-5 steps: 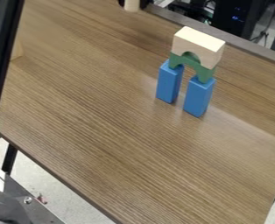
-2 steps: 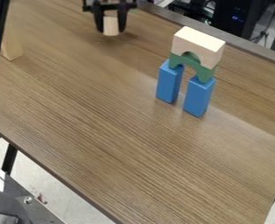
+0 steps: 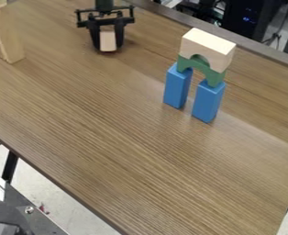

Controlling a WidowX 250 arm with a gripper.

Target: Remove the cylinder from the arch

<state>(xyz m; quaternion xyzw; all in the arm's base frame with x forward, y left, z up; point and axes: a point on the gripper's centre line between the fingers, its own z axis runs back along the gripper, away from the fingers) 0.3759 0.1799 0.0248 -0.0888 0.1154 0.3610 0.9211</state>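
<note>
Pressure from both sides seems to keep the pale cylinder (image 3: 108, 40) in the black gripper (image 3: 108, 47), whose fingers are clamped against its flanks. That grip leaves the cylinder's lower end free, which would suit standing it down on the table (image 3: 109, 137); whether it touches the wood cannot be told. It is near the far edge, well apart from the arch, so a release there should not disturb the stack.

Two blue blocks, the left one (image 3: 178, 86) and the right one (image 3: 207, 101), stand upright with a gap between them because the green arch piece (image 3: 201, 70) needs a foot on each. A pale notched block (image 3: 207, 48) lies across the green piece, its weight probably helping to steady the span. With the cylinder already off the arch, the removal looks nearly complete: what remains is likely a gentle set-down and an opening wide enough not to tip it.
</note>
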